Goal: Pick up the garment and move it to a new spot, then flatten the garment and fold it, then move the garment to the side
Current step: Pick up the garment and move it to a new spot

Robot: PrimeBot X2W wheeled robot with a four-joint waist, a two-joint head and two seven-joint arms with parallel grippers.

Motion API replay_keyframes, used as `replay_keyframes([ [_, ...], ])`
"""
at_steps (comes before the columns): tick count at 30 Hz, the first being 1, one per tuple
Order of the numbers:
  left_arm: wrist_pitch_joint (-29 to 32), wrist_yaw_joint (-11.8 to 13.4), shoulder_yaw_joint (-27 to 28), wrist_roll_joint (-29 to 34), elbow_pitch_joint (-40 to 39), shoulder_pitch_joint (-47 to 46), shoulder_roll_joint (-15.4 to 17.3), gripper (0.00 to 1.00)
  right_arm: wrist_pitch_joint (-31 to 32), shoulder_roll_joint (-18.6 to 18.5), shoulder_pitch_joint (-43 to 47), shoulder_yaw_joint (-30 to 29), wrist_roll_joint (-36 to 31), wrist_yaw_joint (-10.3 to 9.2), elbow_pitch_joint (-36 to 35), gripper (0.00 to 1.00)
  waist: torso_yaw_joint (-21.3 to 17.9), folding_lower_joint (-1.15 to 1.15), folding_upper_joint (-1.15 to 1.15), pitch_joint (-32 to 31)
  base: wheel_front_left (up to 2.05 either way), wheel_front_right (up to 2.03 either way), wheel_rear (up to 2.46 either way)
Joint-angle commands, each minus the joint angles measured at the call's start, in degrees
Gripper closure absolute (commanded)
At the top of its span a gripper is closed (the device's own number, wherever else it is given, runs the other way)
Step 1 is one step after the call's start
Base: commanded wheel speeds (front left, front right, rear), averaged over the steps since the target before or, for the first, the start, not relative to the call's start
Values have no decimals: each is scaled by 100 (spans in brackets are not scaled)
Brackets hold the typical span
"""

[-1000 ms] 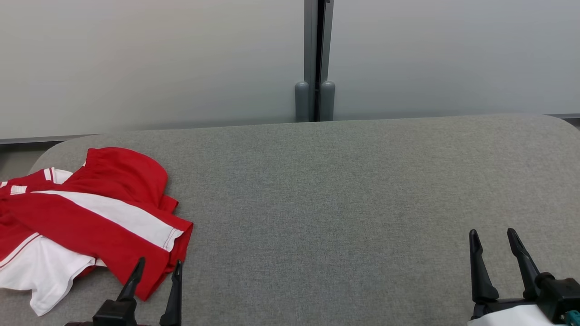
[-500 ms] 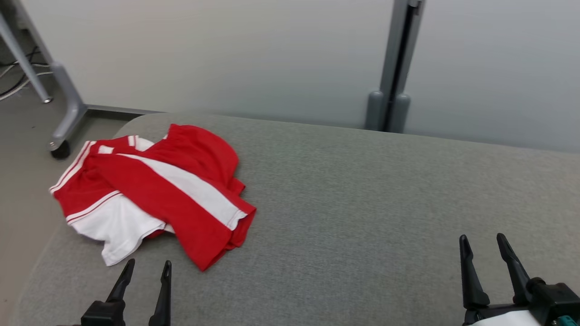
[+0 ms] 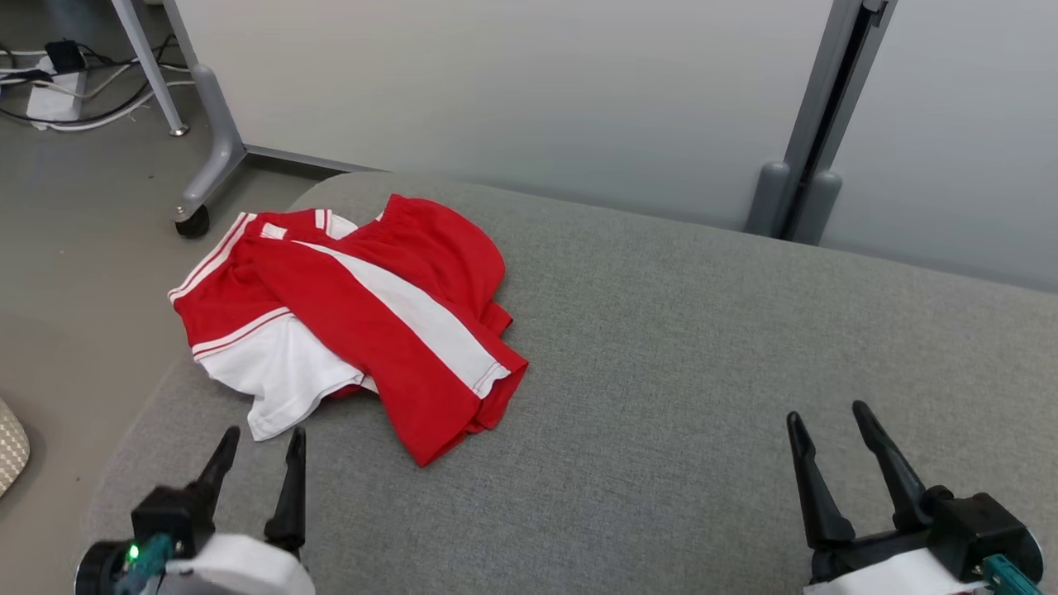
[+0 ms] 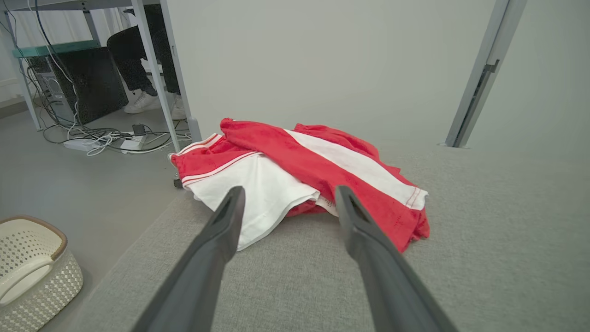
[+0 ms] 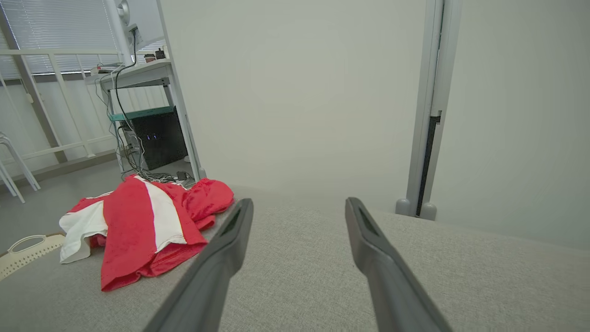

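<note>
The left hand [image 3: 264, 431] hovers low over the grey fabric tabletop [image 3: 661, 347], its two dark fingers spread wide with nothing between them. Just ahead of its fingertips lies the red-and-white garment [image 3: 364, 322], crumpled in a loose heap. A white panel is nearest the hand, and a red layer with a broad white stripe is draped over it. The heap sits near the tabletop's rounded corner, and its outer edge appears to hang over the rim. The right hand [image 3: 828, 411] is also spread and empty. It is well apart from the garment, which lies far off to its left. Below and to the left of the left hand, a pale perforated basket [image 4: 32, 267] stands on the floor [image 3: 74, 273]. Beyond the garment is a wheeled table leg [image 3: 198, 194].
</note>
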Motion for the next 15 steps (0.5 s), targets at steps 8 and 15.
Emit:
replay_keyframes([
  [8,1503,-188,-46,-724,313,-1813,16,0,-30,-189,-605,176,-195,10,-212,0,-427,0,0,1104,0,0,0],
  [15,2843,-243,98,-1109,1190,-3381,497,0,-30,-268,-1322,544,-85,10,-263,0,-918,0,0,1977,0,0,0],
])
